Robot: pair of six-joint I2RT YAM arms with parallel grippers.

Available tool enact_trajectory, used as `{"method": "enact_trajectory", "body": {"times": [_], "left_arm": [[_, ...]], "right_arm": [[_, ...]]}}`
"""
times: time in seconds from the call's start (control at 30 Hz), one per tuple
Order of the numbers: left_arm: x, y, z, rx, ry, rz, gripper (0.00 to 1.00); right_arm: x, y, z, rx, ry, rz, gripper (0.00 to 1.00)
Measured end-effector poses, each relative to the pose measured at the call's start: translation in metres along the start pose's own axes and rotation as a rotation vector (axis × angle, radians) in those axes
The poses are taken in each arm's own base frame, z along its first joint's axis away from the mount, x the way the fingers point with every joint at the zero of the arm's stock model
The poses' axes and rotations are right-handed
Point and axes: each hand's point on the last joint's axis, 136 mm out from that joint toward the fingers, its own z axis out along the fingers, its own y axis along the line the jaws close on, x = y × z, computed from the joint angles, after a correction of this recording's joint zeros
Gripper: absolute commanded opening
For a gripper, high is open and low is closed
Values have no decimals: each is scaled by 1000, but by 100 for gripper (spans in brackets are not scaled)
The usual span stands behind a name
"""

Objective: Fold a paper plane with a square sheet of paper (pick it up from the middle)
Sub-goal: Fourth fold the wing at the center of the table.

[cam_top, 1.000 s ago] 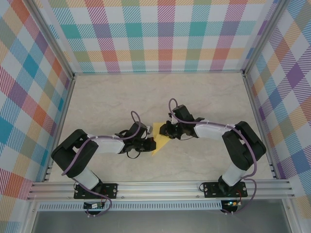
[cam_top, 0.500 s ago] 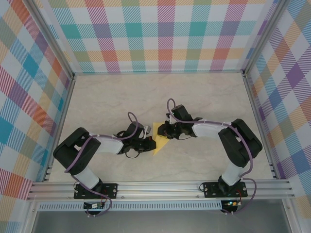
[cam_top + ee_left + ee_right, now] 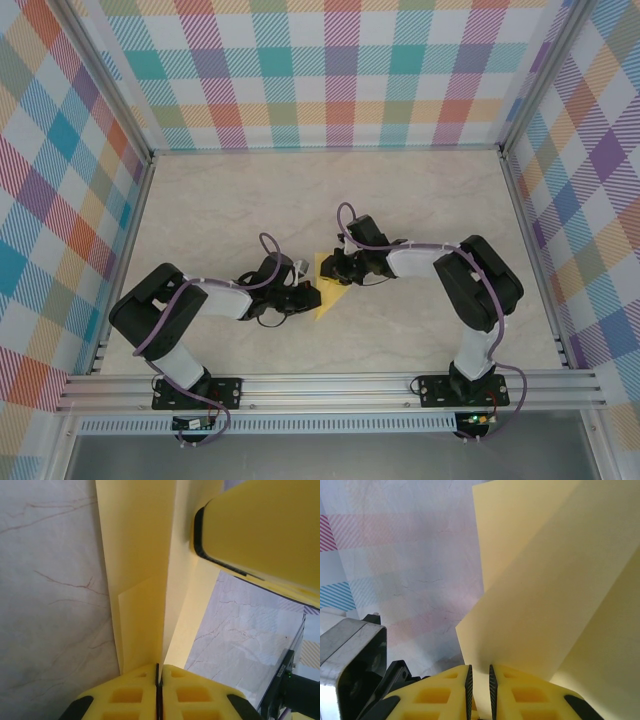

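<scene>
Marbled tabletop (image 3: pixel 200 200) sits between plaid walls (image 3: pixel 330 70). Your left gripper (image 3: pixel 306 297), touching the folded yellow paper sheet (image 3: pixel 326 298) from its left, presses its pads together on the crease. Your right gripper (image 3: pixel 331 270), at the sheet's upper right, holds its fingers slightly apart.

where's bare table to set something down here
Free: the wide strip of table behind both arms up to the back wall, and the near patch between their bases. Crowded: the centre, where the left arm and right arm meet at the yellow paper.
</scene>
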Motion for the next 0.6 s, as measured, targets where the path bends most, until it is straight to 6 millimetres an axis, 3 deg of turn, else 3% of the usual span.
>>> {"method": "enact_trajectory", "body": {"times": [0.3,0.6], "left_arm": [[-2,2,-4,-24,-20,-3,12],[-2,7,-6,-40,-35,-20,4]], "right_arm": [[-1,0,0,-2,-2,-1,19],[0,-4,6,7,11,8,19]]}}
